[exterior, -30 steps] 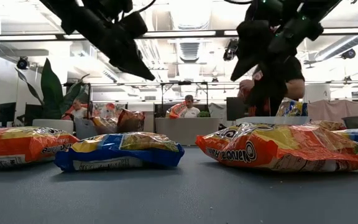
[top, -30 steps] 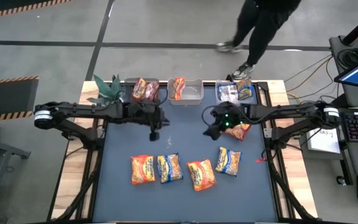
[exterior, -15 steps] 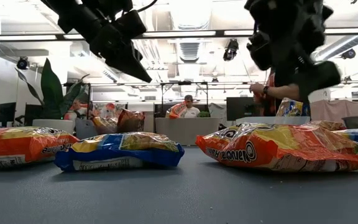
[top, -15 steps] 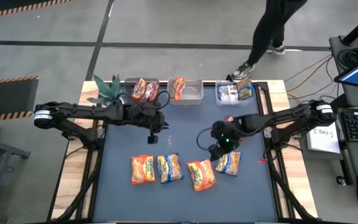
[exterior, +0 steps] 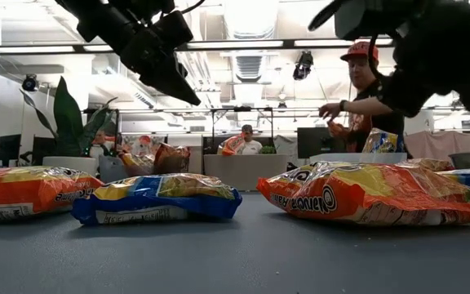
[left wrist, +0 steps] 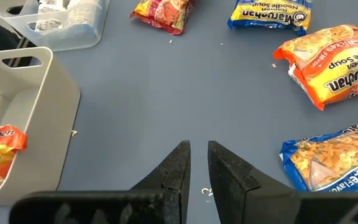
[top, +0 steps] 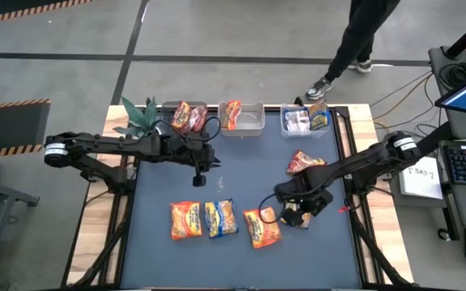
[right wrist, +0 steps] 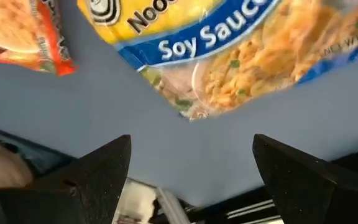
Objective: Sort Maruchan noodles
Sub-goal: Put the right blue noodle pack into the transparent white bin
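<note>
While the right gripper (top: 296, 212) hangs with fingers (right wrist: 98, 171) spread wide directly above a crinkly blue-and-yellow soy-sauce ramen packet (right wrist: 229, 56), gripping nothing, the left gripper (left wrist: 197, 165) hovers nearly closed and empty over bare dark-blue tabletop (top: 241, 174). Two orange packets (top: 186, 219) and another blue-and-yellow packet (top: 220, 217) lie in a row nearby; a dark red packet (top: 304, 162) lies apart. Clear plastic bins (top: 253, 121) along the far edge contain further packets.

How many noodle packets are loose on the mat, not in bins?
5. Front row: left orange packet, blue packet, right orange packet. A soy sauce packet lies partly under the right end effector; a dark red packet sits nearer the bins.
</note>
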Available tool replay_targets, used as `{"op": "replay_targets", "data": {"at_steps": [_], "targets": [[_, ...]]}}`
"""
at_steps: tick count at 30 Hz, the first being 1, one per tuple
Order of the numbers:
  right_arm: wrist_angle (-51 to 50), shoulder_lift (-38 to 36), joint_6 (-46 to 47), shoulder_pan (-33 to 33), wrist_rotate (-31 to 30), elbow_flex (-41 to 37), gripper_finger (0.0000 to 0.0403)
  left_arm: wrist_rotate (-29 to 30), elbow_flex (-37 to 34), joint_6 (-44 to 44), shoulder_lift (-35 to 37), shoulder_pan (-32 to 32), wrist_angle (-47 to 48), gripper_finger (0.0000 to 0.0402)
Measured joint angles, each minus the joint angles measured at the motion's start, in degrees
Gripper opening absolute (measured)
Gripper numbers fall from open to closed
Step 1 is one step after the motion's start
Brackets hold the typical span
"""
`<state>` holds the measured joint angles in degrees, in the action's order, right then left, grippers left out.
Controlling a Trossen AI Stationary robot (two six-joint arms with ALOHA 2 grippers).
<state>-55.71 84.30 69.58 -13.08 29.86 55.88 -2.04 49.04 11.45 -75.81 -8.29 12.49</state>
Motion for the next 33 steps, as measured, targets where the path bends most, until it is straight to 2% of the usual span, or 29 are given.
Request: {"op": "replay_targets", "data": {"at_steps": [6, 9, 14, 16, 18, 23, 28, 33], "targets": [[3.55, 3.83, -5.14, -0.44, -3.93, 0.00, 0.0314, 0.00, -0.02, 0.02, -0.02, 0.00, -0.02, 0.0038], [5.93, 5.57, -5.36, -0.42, -3.85, 0.00, 0.0274, -0.02, -0.04, 0.13, -0.02, 0.00, 0.00, 0.0038], [6.79, 6.92, -5.20, 0.23, -5.87, 0.02, 0.0181, -0.02, -0.07, 1.05, -0.04, 0.01, -0.19, 0.0038], [7.49, 6.59, -4.69, 0.96, -9.73, 0.09, 0.0149, -0.02, -0.07, 1.06, -0.04, 0.01, -0.73, 0.0038], [9.28, 5.89, -6.08, 1.89, -16.32, 0.15, 0.0123, -0.02, -0.09, 1.09, -0.04, 0.00, -1.55, 0.0038], [18.14, 3.97, -11.00, 4.00, -29.20, 0.05, 0.0075, -0.03, -0.09, 0.49, -0.07, 0.02, -5.44, 0.0038], [18.98, 0.45, -17.39, 5.37, -31.43, 1.75, 0.0048, -0.07, -0.09, -1.47, -0.07, 0.00, -6.61, 0.0038], [16.72, -2.82, -21.69, 5.66, -34.77, 0.88, 0.0041, -0.27, -1.83, -4.67, -0.23, 0.15, -8.36, 0.0038]]}}
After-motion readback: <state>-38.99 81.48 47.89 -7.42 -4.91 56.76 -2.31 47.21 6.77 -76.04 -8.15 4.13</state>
